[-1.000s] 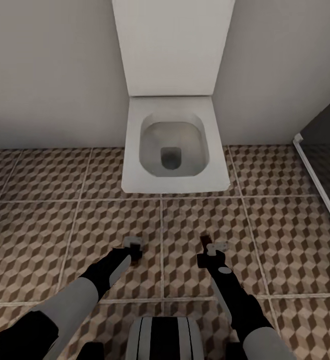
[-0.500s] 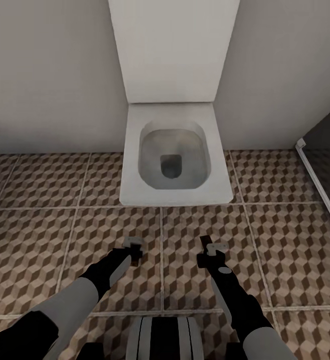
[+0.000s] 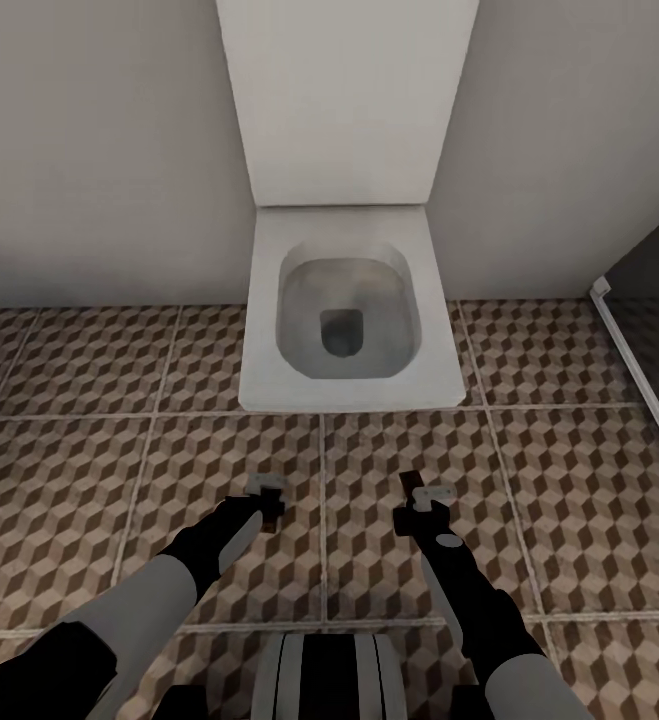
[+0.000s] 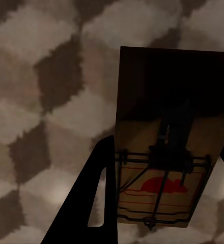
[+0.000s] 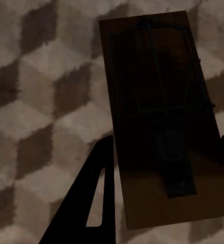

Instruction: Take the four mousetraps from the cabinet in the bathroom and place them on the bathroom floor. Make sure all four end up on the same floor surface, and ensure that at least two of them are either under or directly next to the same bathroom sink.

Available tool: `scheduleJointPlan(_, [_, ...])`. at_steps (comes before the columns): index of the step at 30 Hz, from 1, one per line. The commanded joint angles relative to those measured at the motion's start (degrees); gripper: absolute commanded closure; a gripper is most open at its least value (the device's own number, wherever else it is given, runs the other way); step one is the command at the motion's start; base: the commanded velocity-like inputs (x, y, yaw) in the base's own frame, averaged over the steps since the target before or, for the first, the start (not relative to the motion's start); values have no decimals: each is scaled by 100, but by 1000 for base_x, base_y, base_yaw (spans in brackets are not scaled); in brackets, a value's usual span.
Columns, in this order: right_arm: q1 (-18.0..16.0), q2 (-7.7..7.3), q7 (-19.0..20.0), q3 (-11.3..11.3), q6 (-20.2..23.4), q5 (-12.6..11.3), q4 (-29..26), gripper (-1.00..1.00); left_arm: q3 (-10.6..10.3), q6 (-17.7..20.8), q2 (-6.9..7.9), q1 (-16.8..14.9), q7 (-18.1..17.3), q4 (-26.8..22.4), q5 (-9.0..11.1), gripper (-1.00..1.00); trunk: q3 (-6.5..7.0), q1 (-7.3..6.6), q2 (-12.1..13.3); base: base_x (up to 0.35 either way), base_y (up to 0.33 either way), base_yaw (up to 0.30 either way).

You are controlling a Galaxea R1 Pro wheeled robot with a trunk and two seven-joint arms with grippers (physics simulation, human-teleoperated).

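The bathroom floor point(image 3: 89, 480) spreads across the lower half of the head view, its large square tiles printed with brown, beige and white cubes and divided by pale grout lines. It meets a plain grey wall point(image 3: 99, 150) behind. Against that wall stands a white toilet point(image 3: 349, 300) with its lid raised; the bowl holds only a small dark pool at the drain. At the right edge a dark panel with a pale frame point(image 3: 634, 350) slants down to the tiles.

Both arms reach forward and down over the tiles in front of the toilet, one to each side of a grout line.

The left gripper point(image 3: 266, 495) is closed on a mousetrap point(image 4: 168, 152): in the left wrist view the tan board sits between the two dark fingers point(image 4: 91, 203), its wire parts and a red mark on the face toward the camera, with the tile pattern behind it.

The right gripper point(image 3: 424, 500) likewise clamps a second mousetrap point(image 5: 163, 122), a shadowed board with dark metal parts, held between its fingers point(image 5: 89, 203) above the floor.
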Motion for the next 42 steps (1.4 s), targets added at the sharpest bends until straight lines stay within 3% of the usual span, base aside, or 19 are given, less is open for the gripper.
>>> scheduleJointPlan(1, [-1,-2,-27,14,38,8,-7,100,-47,19,6,-4,63,-10,51,100,-3,-1,-1,0,0,0])
scheduleJointPlan(10, [-1,-2,-27,14,38,8,-6,100,-47,19,6,-4,63,-10,52,100,-203,22,-13,0,0,0])
scheduleJointPlan(18, [-1,1,-27,14,23,8,21,100,-47,19,6,-4,63,-10,51,100,-203,22,-13,0,0,0])
scheduleJointPlan(25, [-1,8,-34,21,-438,21,385,100,-47,19,6,-4,63,-10,53,100,-203,22,-13,0,0,0])
scheduleJointPlan(42, [-1,-3,-36,22,-719,43,800,100,-47,19,6,-4,63,-10,53,100,-203,22,-13,0,0,0])
